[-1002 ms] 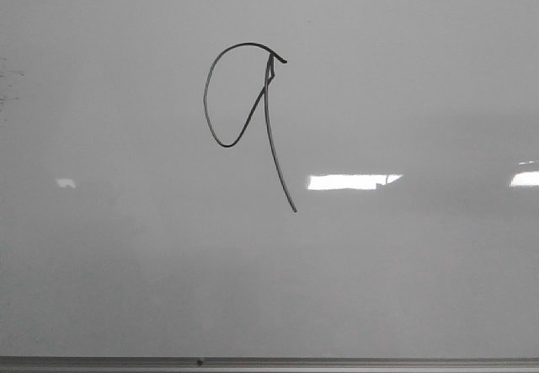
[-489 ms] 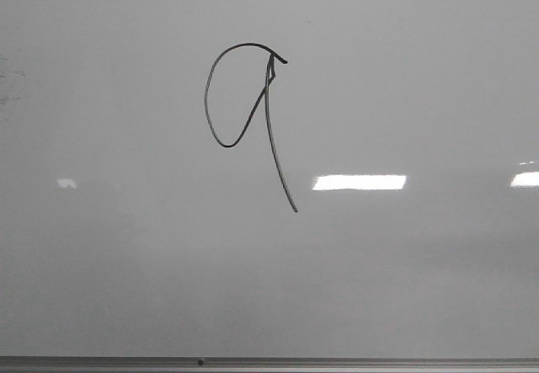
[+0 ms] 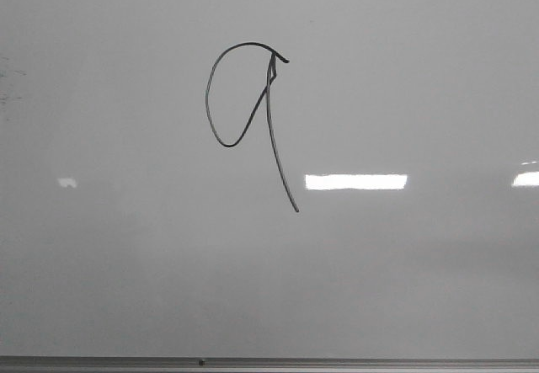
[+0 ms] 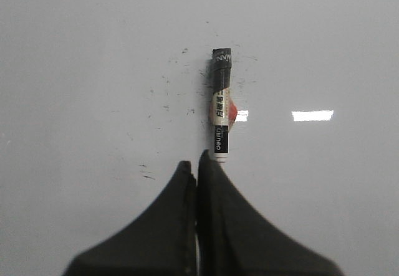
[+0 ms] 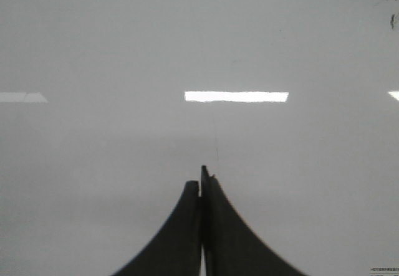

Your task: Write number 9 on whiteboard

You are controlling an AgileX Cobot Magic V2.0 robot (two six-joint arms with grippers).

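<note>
In the left wrist view the left gripper (image 4: pixel 197 164) has its two dark fingers pressed flat together, clenched with nothing between them; the marker (image 4: pixel 221 104) lies on the board just beyond the fingertips, its near black end almost at the tip of one finger, though whether it touches cannot be told. The marker is a short stick with a black cap at the far end, a white printed band in the middle and a black band nearest the gripper, with a small red spot beside its middle and scattered dark flecks on the board around it. In the right wrist view the right gripper (image 5: pixel 201 179) is likewise closed tight on nothing, hanging over bare glossy board with a bright reflection (image 5: pixel 236 96) beyond its tips. Out on the front view neither gripper shows. The whiteboard (image 3: pixel 421 289) fills the frame, its thin grey frame running along the bottom edge. The number 9 (image 3: pixel 270 120) sits a little left of centre in the upper half: a narrow teardrop loop on the left, closing at a small hook at the top right, and a long tail slanting down to the right. Compared with the front pictures from a second and half a second ago, the figure is unchanged in shape and place; only the bright rectangular reflection (image 3: pixel 355 182) to the right of the tail has shifted slightly.
</note>
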